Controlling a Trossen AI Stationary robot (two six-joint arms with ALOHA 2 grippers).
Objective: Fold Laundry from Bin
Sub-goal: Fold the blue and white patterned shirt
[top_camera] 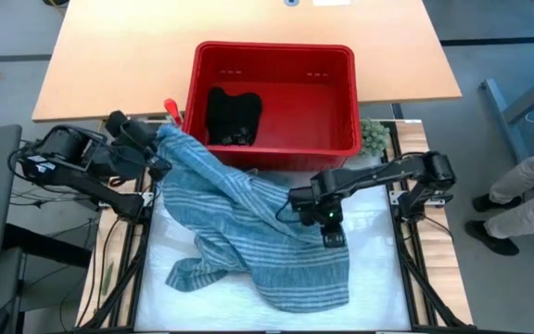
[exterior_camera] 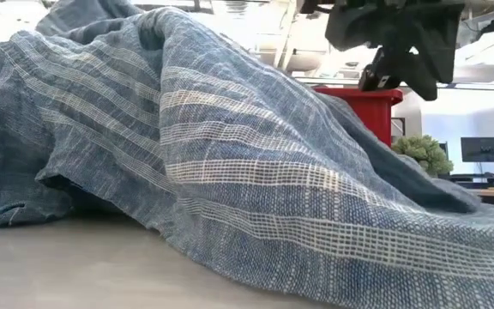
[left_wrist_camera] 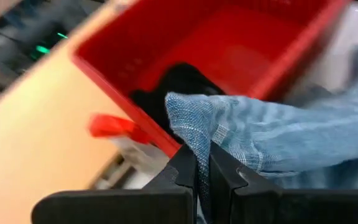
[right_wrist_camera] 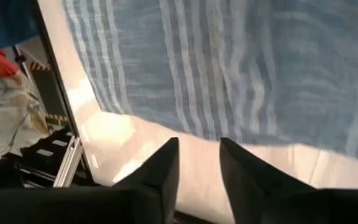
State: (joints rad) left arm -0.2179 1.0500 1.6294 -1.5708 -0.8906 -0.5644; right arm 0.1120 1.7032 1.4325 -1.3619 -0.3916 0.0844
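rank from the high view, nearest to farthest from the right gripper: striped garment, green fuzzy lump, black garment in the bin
1. striped garment, right under the right gripper
2. green fuzzy lump, beside the bin's right corner
3. black garment, inside the bin, left side

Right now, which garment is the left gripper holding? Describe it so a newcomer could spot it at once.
Start at the red bin at the table's far side. Draped from its near-left corner across the white mat lies the blue-white striped garment, one corner pinched in the left gripper. Unlike the black garment inside the bin, it is pale-striped and spread outside.
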